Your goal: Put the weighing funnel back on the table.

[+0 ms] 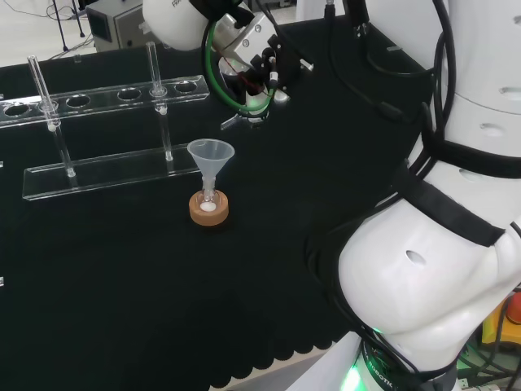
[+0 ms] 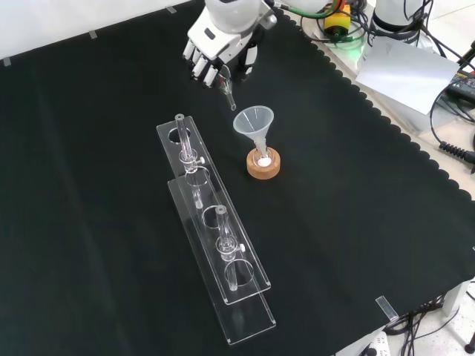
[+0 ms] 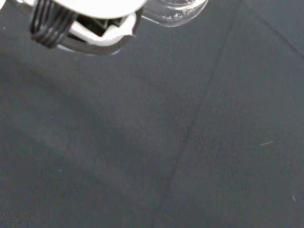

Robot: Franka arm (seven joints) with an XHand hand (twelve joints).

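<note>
In the front view the hand [image 2: 220, 46] comes in from the top, its fingers curled round the weighing funnel [image 2: 227, 87], a small clear piece whose short stem points down at the cloth. The head view has the hand [image 1: 254, 59] at the far side of the bench, with the clear weighing funnel [image 1: 244, 120] showing just under it. In the wrist view, part of the clear weighing funnel [image 3: 178, 10] sits beside a white part of the hand [image 3: 90, 12], over bare black cloth. The stem is well clear of the cloth.
The big funnel [image 2: 254, 122] stands mouth up in a small flask on a cork ring [image 2: 263, 166], close to the hand; in the head view this funnel [image 1: 211, 153] stands nearer than the hand. A clear tube rack [image 2: 215, 230] holds two tubes.
</note>
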